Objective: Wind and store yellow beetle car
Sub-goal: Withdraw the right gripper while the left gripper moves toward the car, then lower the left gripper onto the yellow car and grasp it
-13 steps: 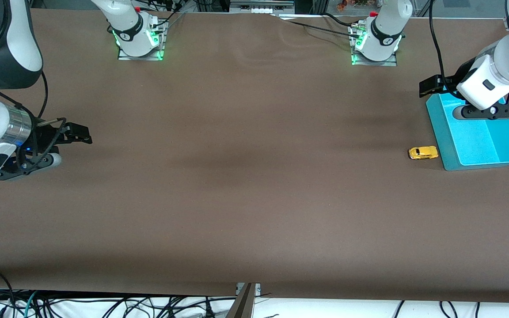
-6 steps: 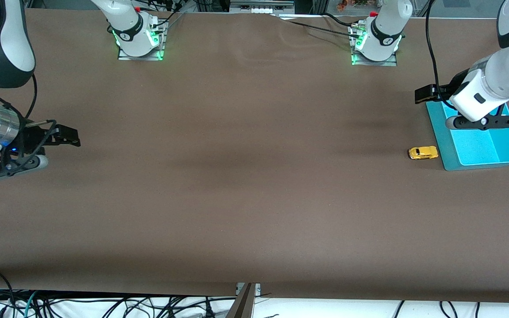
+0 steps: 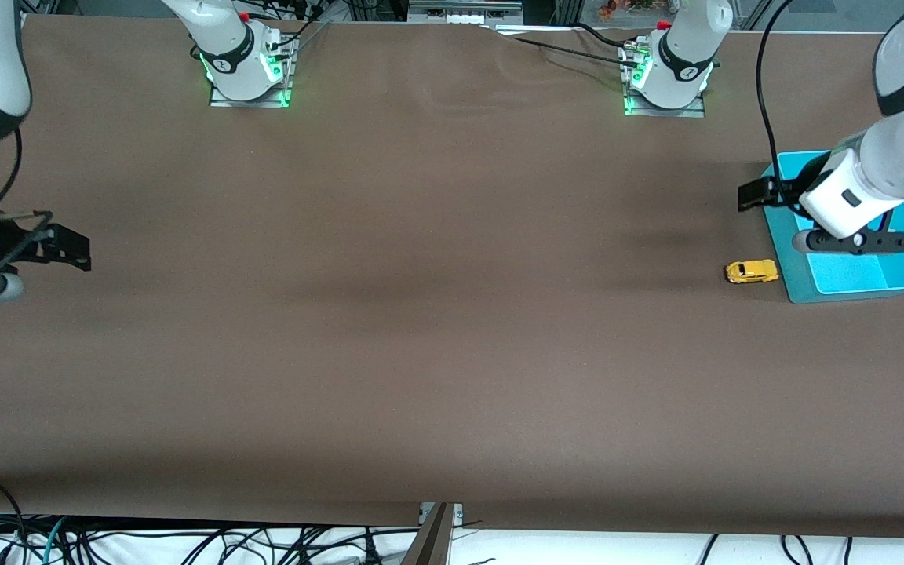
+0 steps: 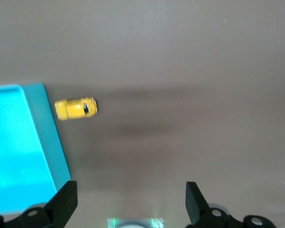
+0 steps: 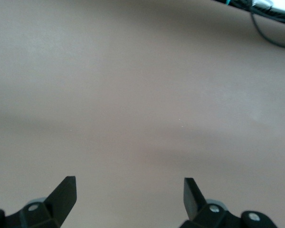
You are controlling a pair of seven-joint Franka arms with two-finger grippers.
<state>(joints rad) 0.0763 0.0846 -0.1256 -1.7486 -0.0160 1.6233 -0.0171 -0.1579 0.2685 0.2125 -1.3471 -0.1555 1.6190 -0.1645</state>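
Observation:
The yellow beetle car (image 3: 752, 271) stands on the brown table right beside the turquoise bin (image 3: 903, 271), at the left arm's end of the table. It also shows in the left wrist view (image 4: 76, 109), next to the bin (image 4: 19, 142). My left gripper (image 3: 754, 195) is open and empty in the air, over the table by the bin's edge and apart from the car; in the left wrist view (image 4: 130, 202) its jaws stand wide. My right gripper (image 3: 67, 249) is open and empty over the right arm's end of the table, with bare table and, in a corner, the table's edge and cables showing in the right wrist view (image 5: 129, 194).
The two arm bases (image 3: 246, 74) (image 3: 665, 78) with green lights stand along the table's edge farthest from the front camera. Cables (image 3: 185, 545) hang below the edge nearest to that camera. The bin holds nothing visible.
My left gripper has moved along the bin's edge toward the car. My right gripper has moved farther toward the right arm's end of the table. The car has not moved.

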